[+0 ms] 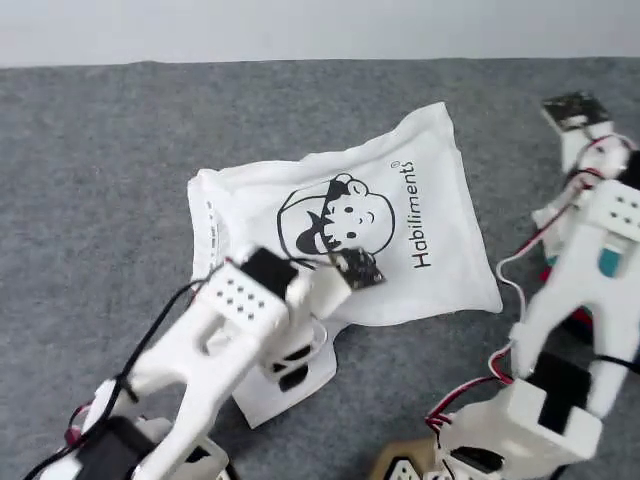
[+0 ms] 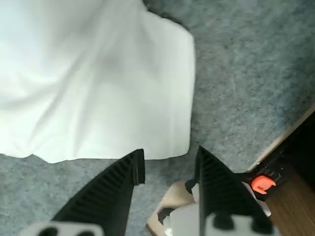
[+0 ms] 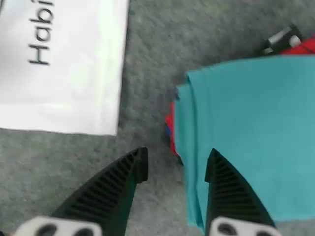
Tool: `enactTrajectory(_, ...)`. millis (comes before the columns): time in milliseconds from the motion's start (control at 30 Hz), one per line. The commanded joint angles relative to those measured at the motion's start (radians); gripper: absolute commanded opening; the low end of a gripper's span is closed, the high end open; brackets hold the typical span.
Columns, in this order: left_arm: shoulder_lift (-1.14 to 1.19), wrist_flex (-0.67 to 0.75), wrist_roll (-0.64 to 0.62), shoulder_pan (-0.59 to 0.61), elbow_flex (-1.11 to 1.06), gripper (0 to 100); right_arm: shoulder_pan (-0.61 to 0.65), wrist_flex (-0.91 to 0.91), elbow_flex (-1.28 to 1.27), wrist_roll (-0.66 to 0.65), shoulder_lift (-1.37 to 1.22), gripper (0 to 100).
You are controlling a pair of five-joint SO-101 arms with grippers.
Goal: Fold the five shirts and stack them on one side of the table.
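A white shirt (image 1: 350, 235) with a cartoon print lies partly folded in the middle of the grey table. My left arm (image 1: 230, 320) stands over its near left part. In the left wrist view my left gripper (image 2: 170, 167) is open just above the cloth's corner (image 2: 172, 123), with nothing between its fingers. My right arm (image 1: 590, 270) is at the right side of the table. My right gripper (image 3: 177, 164) is open and empty over the edge of a folded teal shirt (image 3: 246, 132), which lies on a red one (image 3: 170, 123). The white shirt's edge (image 3: 64, 64) lies beside that stack, apart from it.
The grey felt table top (image 1: 100, 200) is bare to the left and behind the white shirt. The table's wooden front edge (image 2: 295, 196) and an orange part (image 2: 263, 183) are close to my left gripper. Arm bases and cables (image 1: 470, 400) crowd the near edge.
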State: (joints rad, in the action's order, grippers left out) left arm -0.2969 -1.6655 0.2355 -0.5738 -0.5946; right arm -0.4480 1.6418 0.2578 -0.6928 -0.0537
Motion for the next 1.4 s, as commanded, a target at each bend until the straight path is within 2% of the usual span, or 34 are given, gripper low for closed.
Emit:
enactTrajectory(0,-0.055,0.068,-0.012,0.017,-0.050,18,-0.059,0.007,0.071,-0.034,0.067,20.5)
enactTrajectory(233,-0.009,0.256,0.008,0.031,-0.220,20,-0.114,0.005,0.071,-0.066,0.071,20.5)
enactTrajectory(533,0.342,0.374,0.009,0.031,-0.206,19,-0.107,-0.004,0.071,-0.066,0.067,20.5)
enactTrajectory(733,0.350,0.384,0.021,0.031,-0.163,7,-0.108,-0.004,0.071,-0.066,0.068,20.5)
enactTrajectory(833,0.330,0.370,0.095,0.032,-0.171,2,-0.108,-0.004,0.071,-0.066,0.070,20.5)
enactTrajectory(1133,0.172,0.158,0.284,0.041,-0.163,0,-0.111,-0.005,0.071,-0.066,0.062,20.5)
enactTrajectory(1233,0.100,0.114,0.351,0.107,-0.163,0,-0.110,-0.005,0.071,-0.066,0.062,20.5)
enactTrajectory(1367,0.031,0.018,0.551,0.250,-0.159,0,-0.108,-0.005,0.071,-0.066,0.062,20.5)
